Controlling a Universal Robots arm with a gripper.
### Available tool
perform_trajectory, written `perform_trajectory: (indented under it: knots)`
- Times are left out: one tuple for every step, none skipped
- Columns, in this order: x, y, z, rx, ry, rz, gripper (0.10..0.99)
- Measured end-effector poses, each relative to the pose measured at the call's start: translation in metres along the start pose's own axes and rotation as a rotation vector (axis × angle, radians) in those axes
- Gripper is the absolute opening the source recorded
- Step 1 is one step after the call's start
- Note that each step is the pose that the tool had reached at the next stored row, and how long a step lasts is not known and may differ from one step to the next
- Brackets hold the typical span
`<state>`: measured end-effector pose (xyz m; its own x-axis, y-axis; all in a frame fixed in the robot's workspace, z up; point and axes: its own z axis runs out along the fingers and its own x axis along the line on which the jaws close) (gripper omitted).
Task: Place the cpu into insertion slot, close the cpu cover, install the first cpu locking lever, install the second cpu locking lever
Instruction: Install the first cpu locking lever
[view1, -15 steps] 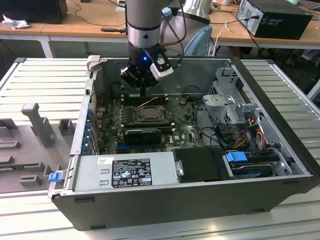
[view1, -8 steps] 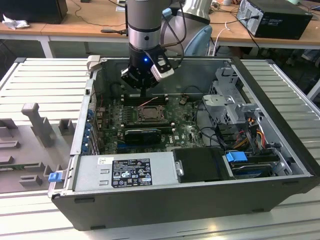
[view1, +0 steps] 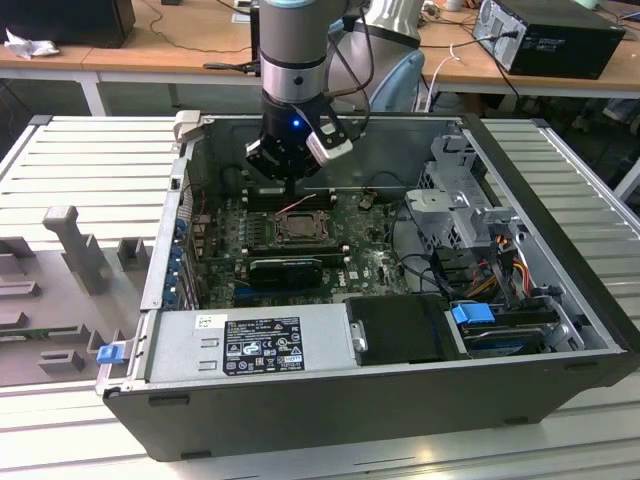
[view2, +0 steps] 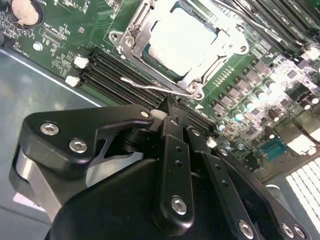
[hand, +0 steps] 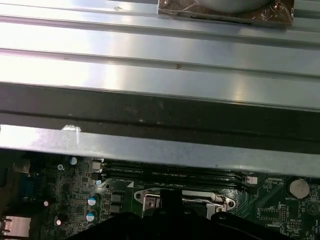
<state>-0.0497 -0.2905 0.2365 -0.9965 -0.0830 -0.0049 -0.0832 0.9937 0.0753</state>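
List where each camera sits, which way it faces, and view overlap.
Exterior view: off the arm, looking down into the open computer case; arm and end effector show over the socket.
Second wrist view: wrist-mounted, looking along the end effector at the chip in the socket.
First wrist view: wrist-mounted, facing the case wall and table slats past the end effector.
Shared: both wrist views show socket and memory slots.

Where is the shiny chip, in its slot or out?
In. In the second wrist view the cpu lies flat, framed by the cpu cover on the green motherboard.
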Motion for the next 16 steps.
perform_trajectory:
  knots:
    - [-0.0013, -0.0002, 0.0010, 0.000, 0.0000, 0.000, 0.106]
    - [-0.0025, -0.0004, 0.0019, 0.000, 0.0001, 0.000, 0.106]
    - [-0.0046, -0.0006, 0.0035, 0.000, 0.0000, 0.000, 0.106]
    - [-0.0070, -0.0009, 0.0046, 0.000, 0.0000, 0.000, 0.106]
    - [-0.0104, -0.0013, 0.0061, 0.000, 0.0003, 0.000, 0.106]
    - [-0.0124, -0.0016, 0.0071, 0.000, 0.0004, 0.000, 0.106]
    - [-0.0132, -0.0016, 0.0075, 0.000, 0.0005, 0.000, 0.106]
    - [-0.0133, -0.0016, 0.0075, 0.000, 0.0006, -0.001, 0.106]
    - [-0.0134, -0.0013, 0.0077, -0.001, 0.0005, -0.001, 0.106]
    - [-0.0137, -0.0005, 0.0078, -0.001, 0.0004, -0.003, 0.106]
    - [-0.0142, 0.0006, 0.0079, -0.001, 0.0005, -0.003, 0.106]
    - [-0.0149, 0.0023, 0.0082, -0.001, 0.0005, -0.003, 0.106]
    - [-0.0156, 0.0032, 0.0086, -0.001, 0.0005, -0.003, 0.106]
    - [-0.0162, 0.0037, 0.0090, -0.001, 0.0005, -0.003, 0.106]
    - [-0.0176, 0.0040, 0.0097, -0.002, 0.0004, -0.003, 0.106]
    - [-0.0190, 0.0044, 0.0102, -0.001, 0.0005, -0.003, 0.106]
